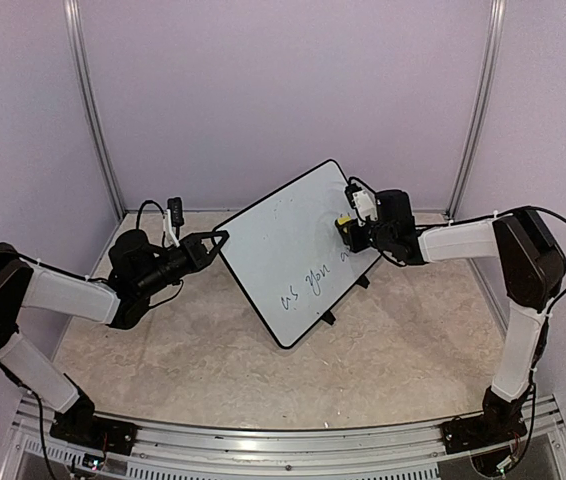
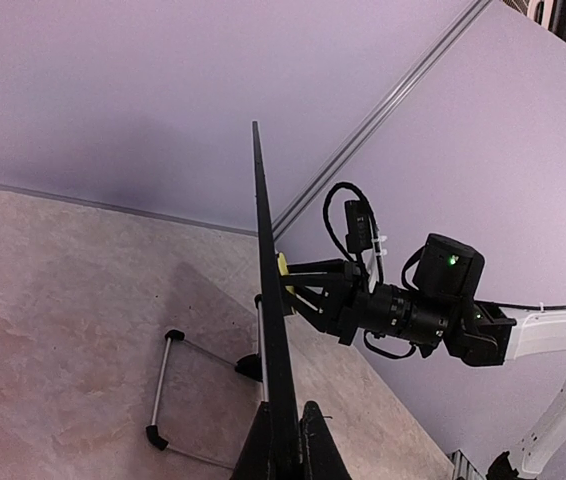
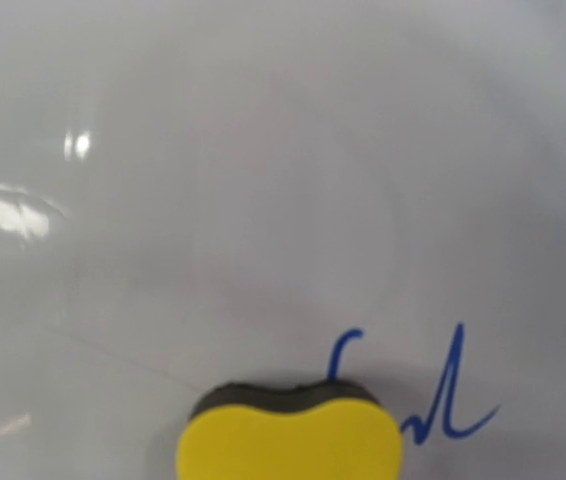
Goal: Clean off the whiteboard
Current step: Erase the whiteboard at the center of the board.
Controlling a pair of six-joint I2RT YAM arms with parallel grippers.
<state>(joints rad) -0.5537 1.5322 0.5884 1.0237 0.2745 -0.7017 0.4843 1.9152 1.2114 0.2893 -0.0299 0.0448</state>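
The whiteboard [image 1: 293,245] stands tilted on its silver wire stand [image 2: 168,390], with blue handwriting along its lower right part. My left gripper [image 1: 220,238] is shut on the board's left edge, seen edge-on in the left wrist view [image 2: 285,440]. My right gripper [image 1: 348,228] is shut on a yellow eraser [image 1: 344,222] with a dark felt face, pressed against the board's right side. In the right wrist view the eraser [image 3: 289,435] touches the board [image 3: 263,180] over blue marks [image 3: 443,395]; the fingers are out of frame.
The board stands on a beige mottled tabletop [image 1: 163,350] enclosed by lilac walls with metal corner posts [image 1: 91,100]. The stand's black feet [image 1: 328,318] rest on the table in front of the board. The right arm [image 2: 443,310] shows beyond the board's edge.
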